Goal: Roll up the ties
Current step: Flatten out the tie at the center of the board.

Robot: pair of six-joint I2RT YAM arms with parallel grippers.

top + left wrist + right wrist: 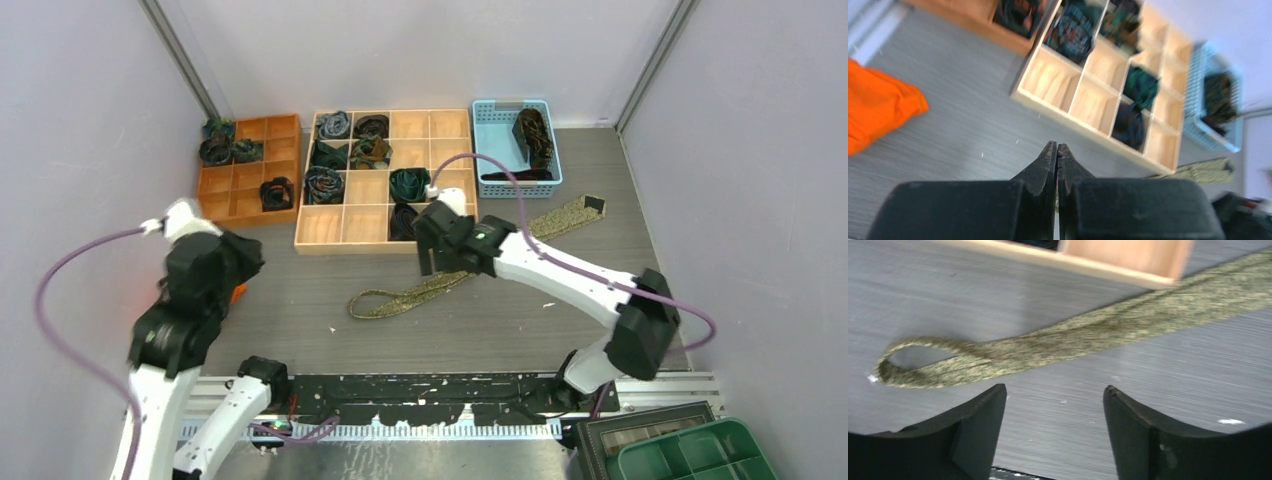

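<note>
Right gripper (1053, 392) wide open, empty, just above the olive-gold tie (1088, 335) — lying flat, diagonal, on the near side of the wooden divider tray (340, 244), loop at its left end. Left gripper (1057, 146) closed on nothing. We should pinch that loop squarely, roll tight — keep edges aligned.

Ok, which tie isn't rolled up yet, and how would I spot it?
Find the big pale wooden box of square compartments in the middle of the grey table. Just in front of it lies the olive-gold tie. It is the only tie out on the tabletop, a long flat strip, not tucked inside a box.
</note>
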